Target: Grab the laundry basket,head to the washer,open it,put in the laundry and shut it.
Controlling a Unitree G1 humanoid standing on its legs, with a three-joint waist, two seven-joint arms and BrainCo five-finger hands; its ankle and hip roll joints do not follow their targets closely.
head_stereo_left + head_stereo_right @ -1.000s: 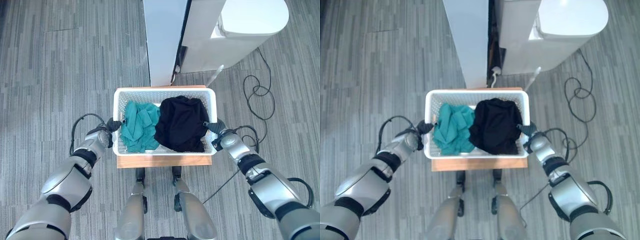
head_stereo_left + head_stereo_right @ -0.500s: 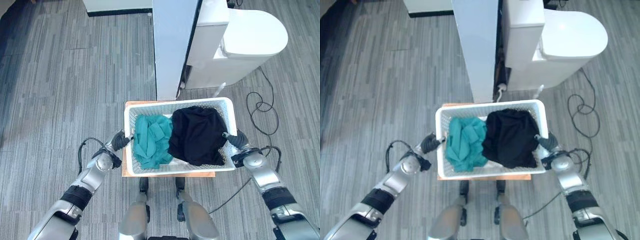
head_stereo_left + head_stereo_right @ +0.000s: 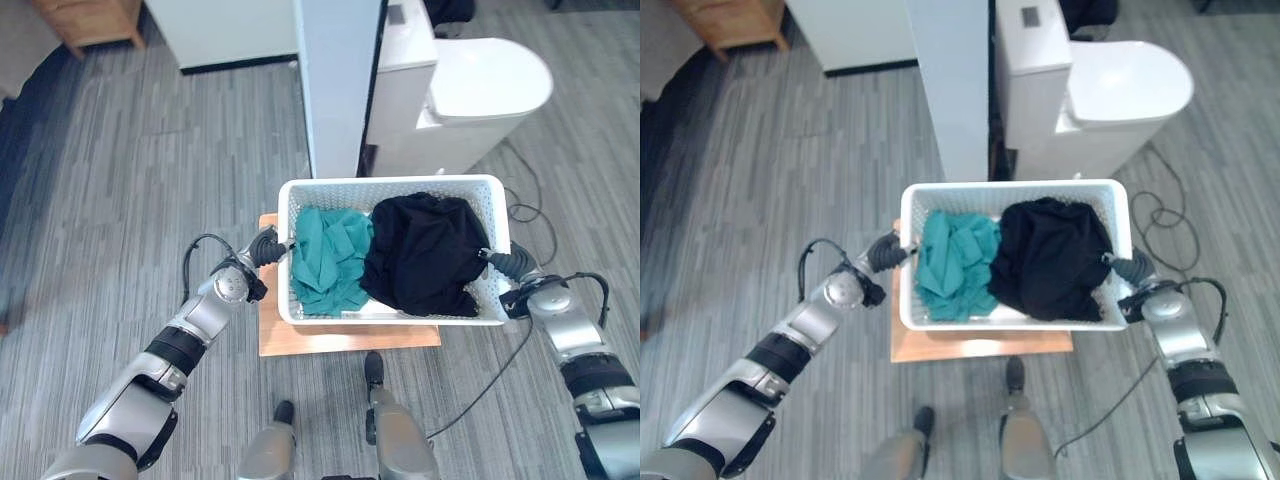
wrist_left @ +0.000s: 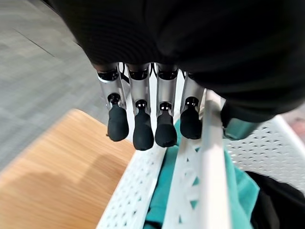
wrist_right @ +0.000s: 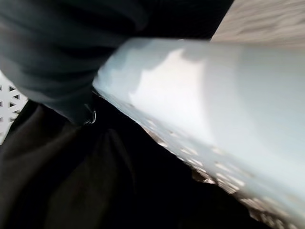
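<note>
Left hand and right hand each curl on opposite basket rims — level two-sided carry above bench.

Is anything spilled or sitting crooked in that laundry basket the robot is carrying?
Nothing stands out. The white laundry basket sits level between the left hand and the right hand, above a small wooden stand. The teal garment and the black garment lie inside; none hangs over the rim or lies on the floor.
</note>
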